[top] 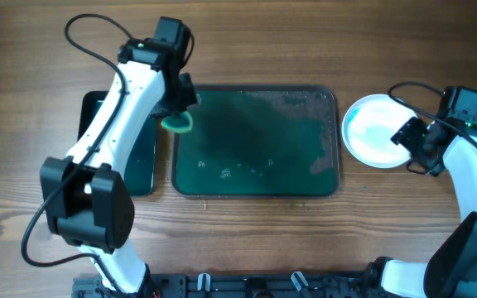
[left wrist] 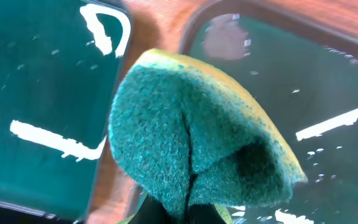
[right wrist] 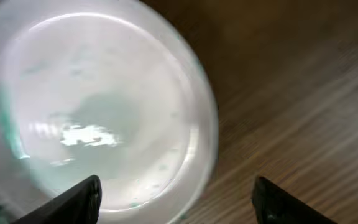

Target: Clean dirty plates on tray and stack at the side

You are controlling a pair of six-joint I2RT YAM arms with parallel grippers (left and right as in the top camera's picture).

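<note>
Item 1: large dark green rectangular tray (top: pixel 255 178), mid-table, its surface speckled with pale flecks.
Item 2: round white plate (top: pixel 369 132) with faint teal traces, on the wooden table (top: pixel 305 248) to the right of the tray and apart from it. You cannot tell whether others lie beneath.
Item 3: your left gripper (top: pixel 177 114), clamped on a folded green-and-yellow sponge (left wrist: pixel 191 130), at the tray's far left corner.
Item 4: your right gripper (right wrist: pixel 178 186), fingers spread and holding nothing, at the plate's right edge.
Item 5: narrow black tray (top: pixel 143 170), just left of the green one.
</note>
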